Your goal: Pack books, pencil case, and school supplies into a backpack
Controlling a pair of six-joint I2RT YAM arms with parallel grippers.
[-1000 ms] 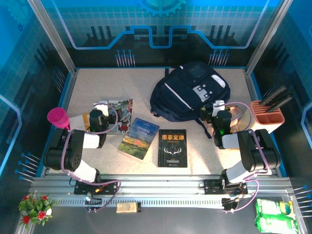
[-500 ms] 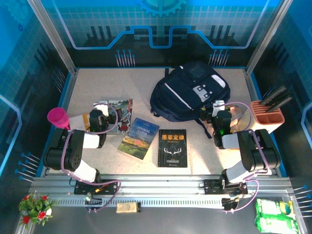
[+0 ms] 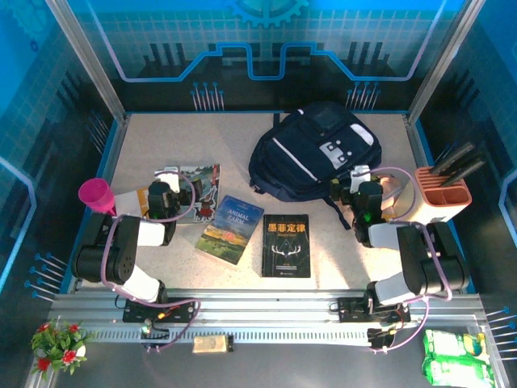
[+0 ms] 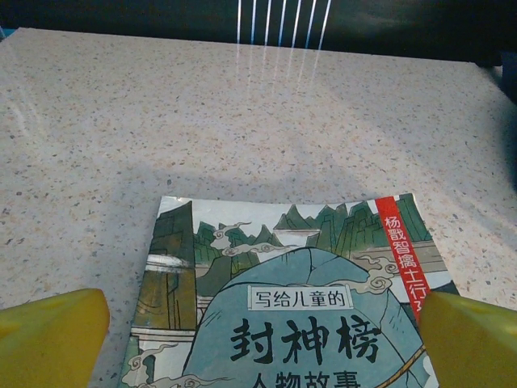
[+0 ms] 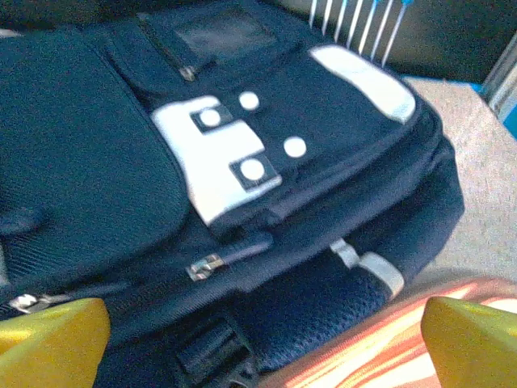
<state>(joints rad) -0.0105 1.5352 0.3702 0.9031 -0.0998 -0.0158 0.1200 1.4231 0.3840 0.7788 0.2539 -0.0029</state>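
1. Barely anything changes: the right arm shifts a touch at the elbow, and the left arm sits just where it was a second ago.
2. The left gripper hovers over the white-red illustrated book, jaws wide apart and holding nothing.
3. The right gripper is spread wide and empty too. It faces the backpack, which lies at the back of the table, right of middle.
4. Animal Farm and the black book lie flat in front of the backpack, untouched.
5. So packing hasn't really started. The zip looks closed to me, so opening it probably comes first.
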